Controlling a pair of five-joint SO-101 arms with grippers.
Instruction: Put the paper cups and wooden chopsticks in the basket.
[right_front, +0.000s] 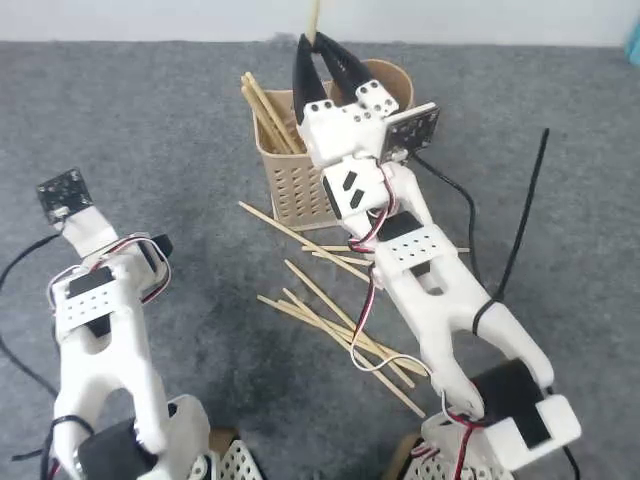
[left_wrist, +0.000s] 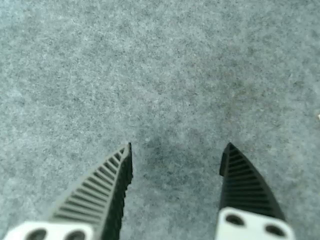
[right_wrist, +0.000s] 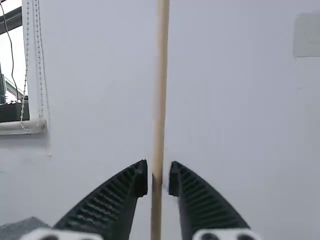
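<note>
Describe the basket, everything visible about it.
The basket is a beige, plastic-looking tub with rows of small holes in its walls, standing upright on the grey carpet. Several wooden chopsticks lean out of its top. A brown paper cup shows at its far side, and the right gripper hangs over it.

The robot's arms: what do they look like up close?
The left arm and right arm are white with black motors and thin red, black and white wires. The left gripper and right gripper each have two black, pointed, ribbed fingers.
</note>
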